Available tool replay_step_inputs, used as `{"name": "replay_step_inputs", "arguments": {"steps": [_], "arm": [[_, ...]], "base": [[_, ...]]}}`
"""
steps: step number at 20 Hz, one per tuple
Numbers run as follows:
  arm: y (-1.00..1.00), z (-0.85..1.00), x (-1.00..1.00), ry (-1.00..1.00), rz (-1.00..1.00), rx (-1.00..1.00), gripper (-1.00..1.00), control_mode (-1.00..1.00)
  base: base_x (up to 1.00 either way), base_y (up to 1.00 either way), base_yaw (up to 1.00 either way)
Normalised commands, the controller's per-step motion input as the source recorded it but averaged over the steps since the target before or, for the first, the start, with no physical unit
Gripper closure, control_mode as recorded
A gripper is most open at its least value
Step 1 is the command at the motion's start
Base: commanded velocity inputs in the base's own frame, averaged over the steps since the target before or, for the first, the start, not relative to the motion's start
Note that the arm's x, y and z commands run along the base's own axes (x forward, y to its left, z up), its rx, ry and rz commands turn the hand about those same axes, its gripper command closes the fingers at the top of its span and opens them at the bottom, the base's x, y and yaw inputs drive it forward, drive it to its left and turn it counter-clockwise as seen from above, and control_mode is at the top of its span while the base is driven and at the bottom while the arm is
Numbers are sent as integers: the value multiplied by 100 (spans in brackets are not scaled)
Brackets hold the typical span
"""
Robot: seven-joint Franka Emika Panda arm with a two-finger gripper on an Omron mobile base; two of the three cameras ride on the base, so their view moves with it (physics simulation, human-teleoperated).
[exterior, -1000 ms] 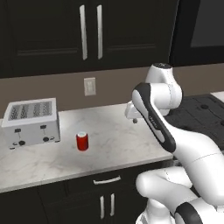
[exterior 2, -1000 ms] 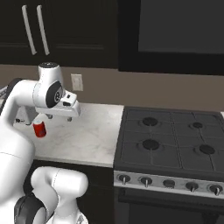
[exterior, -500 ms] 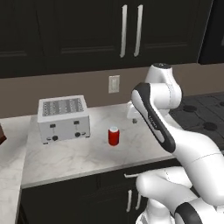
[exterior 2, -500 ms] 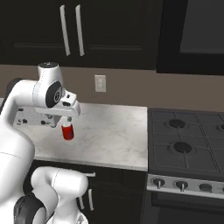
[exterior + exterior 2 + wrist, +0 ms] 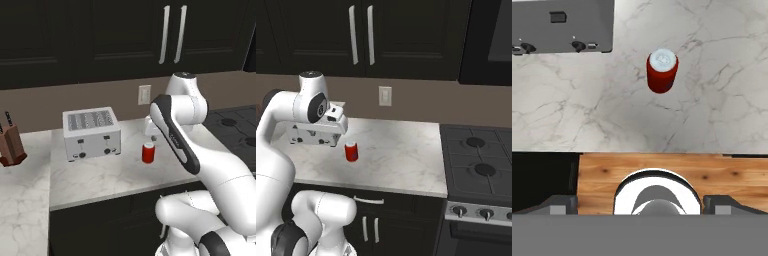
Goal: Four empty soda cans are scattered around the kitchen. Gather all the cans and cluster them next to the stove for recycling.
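Note:
One red soda can [image 5: 148,152] with a silver top stands upright on the white marble counter [image 5: 100,175], just right of the toaster. The right base view has the same soda can [image 5: 351,152] mid-counter, well left of the black stove [image 5: 481,160]. My gripper [image 5: 332,134] hangs above the counter, up and to the left of the can, not touching it. In the hand view the can [image 5: 662,71] lies ahead of my gripper [image 5: 642,202], whose fingertips [image 5: 562,204] stand wide apart and open with nothing between them.
A silver toaster [image 5: 91,132] sits against the wall left of the can. A brown knife block [image 5: 10,145] stands on the far left counter. A wall outlet [image 5: 385,95] is behind the can. The counter's front edge [image 5: 662,152] drops to wood floor.
The base has driven left, so the whole scene slid right in both base views; the knife block came into view. The can stayed put and the gripper stayed open.

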Motion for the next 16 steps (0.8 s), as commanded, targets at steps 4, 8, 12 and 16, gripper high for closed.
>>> {"name": "replay_step_inputs", "arguments": {"steps": [4, 8, 12, 16], "arm": [[0, 0, 0, 0, 0, 0, -100, 100], [0, 0, 0, 0, 0, 0, -100, 100], [0, 0, 0, 0, 0, 0, -100, 100], [0, 0, 0, 0, 0, 0, -100, 100]], "base": [[1, 15, 0], [0, 0, 0], [0, 0, 0], [0, 0, 0]]}}
